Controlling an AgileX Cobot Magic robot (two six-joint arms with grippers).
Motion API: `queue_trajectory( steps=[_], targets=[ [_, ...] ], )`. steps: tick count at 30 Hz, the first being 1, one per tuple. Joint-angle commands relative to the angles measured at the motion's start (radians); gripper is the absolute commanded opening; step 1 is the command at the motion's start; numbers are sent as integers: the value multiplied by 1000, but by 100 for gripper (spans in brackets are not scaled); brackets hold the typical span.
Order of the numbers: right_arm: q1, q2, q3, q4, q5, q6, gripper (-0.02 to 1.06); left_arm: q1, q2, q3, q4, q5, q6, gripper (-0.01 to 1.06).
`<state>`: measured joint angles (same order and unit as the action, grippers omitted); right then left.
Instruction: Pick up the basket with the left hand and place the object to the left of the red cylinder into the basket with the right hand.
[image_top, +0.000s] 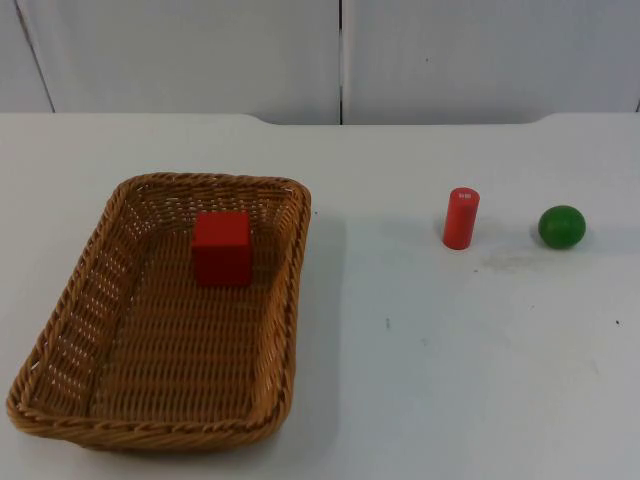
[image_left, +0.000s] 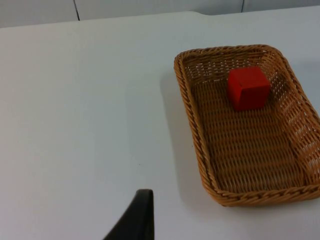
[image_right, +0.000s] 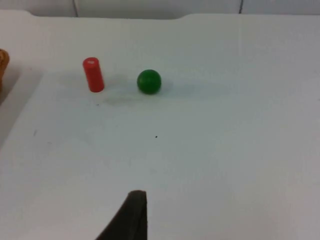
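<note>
Black is the one fingertip of the left gripper (image_left: 139, 220), raised over bare white surface (image_top: 430, 360) well apart from the basket; whether its jaws are apart or together cannot be told. The right gripper (image_right: 132, 217) likewise shows one black fingertip above the open surface, well short of the red cylinder and the ball, and the state of its jaws cannot be told either. A woven brown basket (image_top: 290, 300) rests flat on the surface on the left side, touched by neither gripper. Inside it, toward its far end, sits a red cube (image_top: 222, 248). Off to the right of the basket the red cylinder (image_top: 461, 217) stands upright, and just beside it, on its right, lies a green ball (image_top: 562, 227), not touching it.
</note>
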<state>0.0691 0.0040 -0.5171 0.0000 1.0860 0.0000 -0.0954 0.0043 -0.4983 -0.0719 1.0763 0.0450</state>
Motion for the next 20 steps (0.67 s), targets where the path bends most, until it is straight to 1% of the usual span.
queue_trajectory(
  steps=[1,9,13,14,18,19,20],
  targets=[
    [-29,-4,3,5,-8,-8,105,-7,-4,4,-6,-2,-7,105],
    [-33,-4,3,7,-8,-8,105,-7,-4,4,-6,-2,-7,105],
    [-33,-4,3,7,-8,-8,105,84,-4,4,-3,-2,-7,105],
    [-33,-4,3,7,-8,-8,105,84,-4,4,-3,-2,-7,105],
    [-27,-4,3,8,-8,-8,105,175,-4,4,-3,-2,-7,105],
    [-27,-4,3,8,-8,-8,105,175,-4,4,-3,-2,-7,105],
    [-18,-4,3,8,-8,-8,105,192,-4,4,-3,-2,-7,105]
  ],
)
